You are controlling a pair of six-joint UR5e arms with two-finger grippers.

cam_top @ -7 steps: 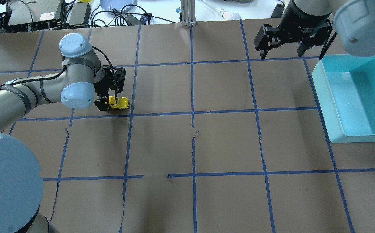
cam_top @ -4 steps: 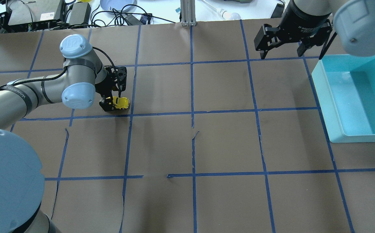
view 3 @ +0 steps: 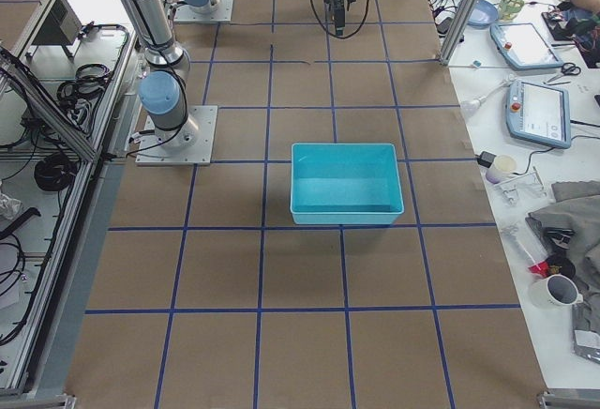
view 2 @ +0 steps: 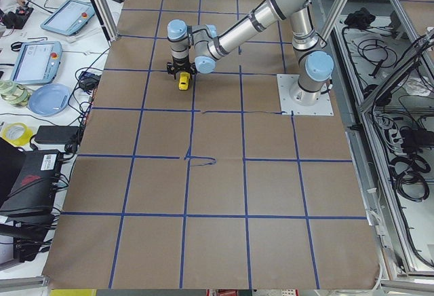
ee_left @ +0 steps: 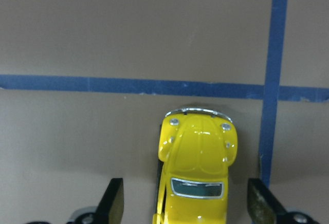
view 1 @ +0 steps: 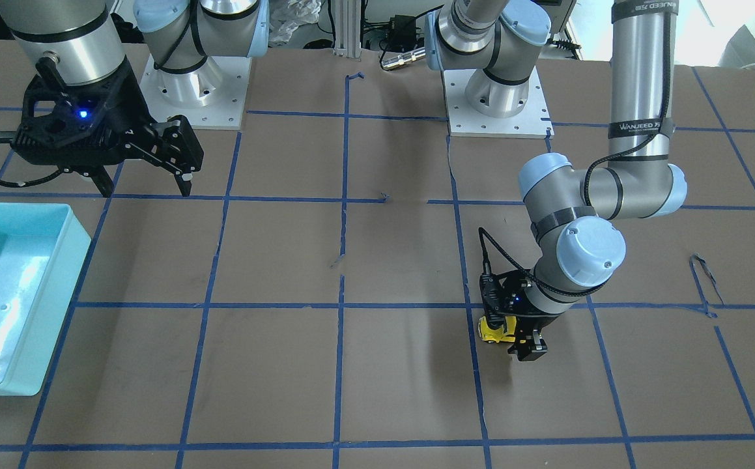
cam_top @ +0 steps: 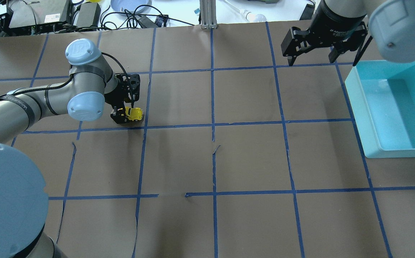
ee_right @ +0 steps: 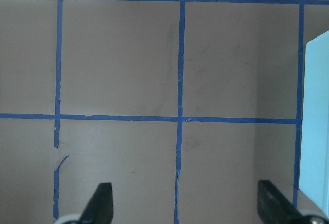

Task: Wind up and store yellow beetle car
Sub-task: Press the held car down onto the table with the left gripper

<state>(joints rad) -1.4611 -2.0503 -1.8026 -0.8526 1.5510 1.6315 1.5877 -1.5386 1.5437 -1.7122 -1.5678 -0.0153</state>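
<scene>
Up close on the left wrist cam, we see the left gripper (ee_left: 186,193) spread wide on either side of the yellow beetle car (ee_left: 198,175), with a gap on both sides, so nothing's clamped. Overhead just shows us the car on the table (cam_top: 250,161) beside a blue tape line (cam_top: 175,126). Farther off, the right gripper (ee_right: 185,190) gapes empty near the teal bin (cam_top: 357,107).
</scene>
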